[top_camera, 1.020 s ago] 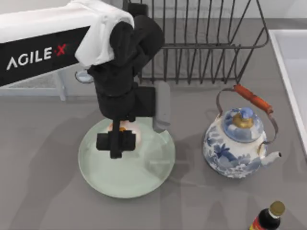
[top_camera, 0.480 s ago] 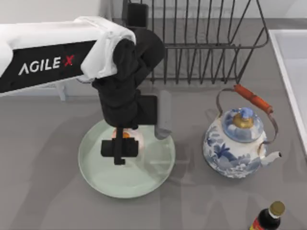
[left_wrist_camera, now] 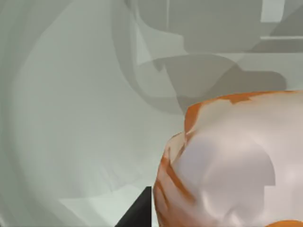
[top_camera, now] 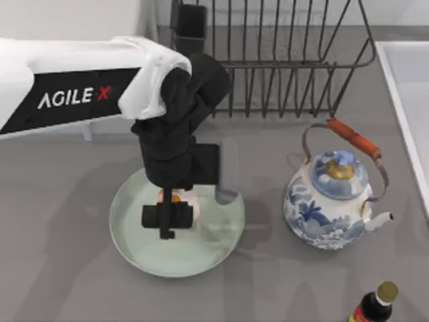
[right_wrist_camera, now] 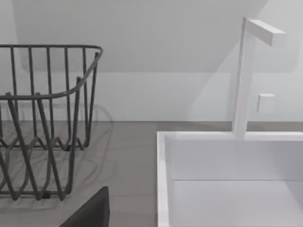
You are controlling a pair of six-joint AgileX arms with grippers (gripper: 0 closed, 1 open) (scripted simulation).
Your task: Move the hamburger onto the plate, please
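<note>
Left arm marked "AGILEX", its gripper (top_camera: 167, 216) clasping the small cream-and-orange hamburger (top_camera: 179, 203) above the frame-centre pale mint-green round plate (top_camera: 137, 238).

Grey tabletop (top_camera: 60, 268) under my arms carries the plate (top_camera: 221, 235) left of ctr, w/ a blue-white teapot (top_camera: 332, 201) to its right. Wire rack (top_camera: 281, 60) sits at the far edge, sauce bottle (top_camera: 374, 305) near the front right, white sink (top_camera: 409, 100) along the right side.

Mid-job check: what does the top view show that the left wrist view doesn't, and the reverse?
Top view alone: the blue-and-white porcelain teapot, dark wire dish rack, dark bottle with a gold cap, and the left gripper over the plate. Left wrist view alone: orange streaks down the bun's side, seen close. Both share the small cream hamburger and the pale mint-green glossy plate.
</note>
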